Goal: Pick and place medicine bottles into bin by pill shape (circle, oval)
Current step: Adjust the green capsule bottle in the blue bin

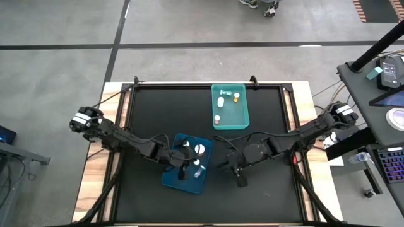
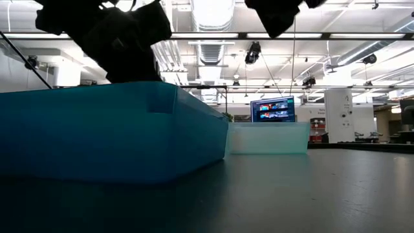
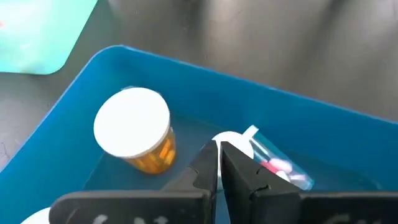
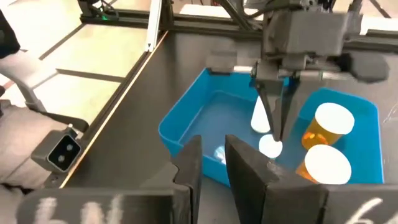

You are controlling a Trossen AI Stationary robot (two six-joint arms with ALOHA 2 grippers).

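Observation:
A blue bin [image 1: 172, 176] stands at the table's near middle and holds several bottles: two upright amber ones with white caps [image 4: 334, 121] [image 4: 326, 163], a white one [image 4: 260, 115] and a clear one lying on its side [image 3: 277, 163]. My left gripper [image 3: 217, 152] is shut and points down into this bin, its tips at a small white cap [image 4: 270, 147]. My right gripper [image 4: 213, 158] hangs over the bare table just right of the blue bin, open by a narrow gap and empty. A teal bin [image 1: 243, 120] at the far middle holds several small bottles [image 1: 221, 101]. My left gripper points down from above, and its shut fingertips [image 4: 274, 132] stand right over the small white cap [image 3: 235, 140] in the blue bin. I cannot tell whether they touch it.
The blue bin's near wall [image 2: 97, 136] fills the left of the low view, with the teal bin [image 2: 268, 138] farther back. The black table top [image 1: 265, 202] lies bare to the right of and nearer than my right gripper. A person's feet [image 1: 262, 5] show beyond the table.

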